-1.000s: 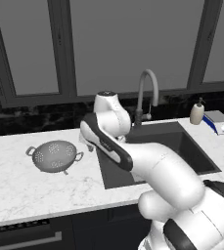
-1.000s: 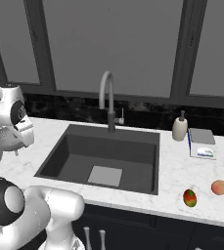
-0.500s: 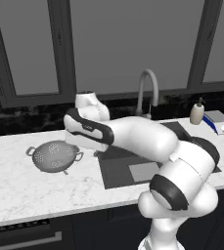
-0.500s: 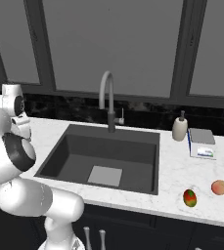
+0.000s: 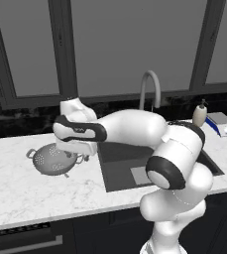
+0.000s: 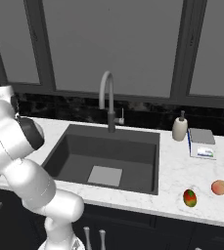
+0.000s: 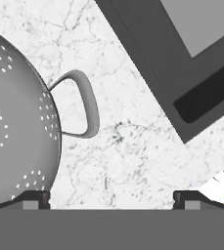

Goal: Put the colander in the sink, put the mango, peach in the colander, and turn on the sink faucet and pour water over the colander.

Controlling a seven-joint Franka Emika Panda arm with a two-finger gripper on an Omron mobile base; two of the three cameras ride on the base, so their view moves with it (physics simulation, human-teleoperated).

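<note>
While the white arm reaches out over the marble counter (image 5: 30,193), its gripper (image 7: 111,197) hangs just above the stone with its two dark finger tips set wide apart and nothing between them. Directly under one finger tip in the hand view lies the rim of the round grey metal colander (image 7: 15,122), a bowl full of small holes, standing upright on the counter; its near loop handle (image 7: 81,105) juts into the bare marble between the fingers, just ahead of them. In the left base view the colander (image 5: 53,159) sits immediately below the hand, partly covered by it. Beyond the handle, to the gripper's far side, begins the wide dark grey rectangular sink (image 7: 182,63), with the lighter grey square on its floor. The tall grey gooseneck faucet (image 6: 108,105) rises behind that basin. Farthest from the gripper, well across the sink on the other stretch of counter, the mottled red-green-yellow mango (image 6: 190,197) lies near the pale orange-pink peach (image 6: 219,187), the two apart.
</note>
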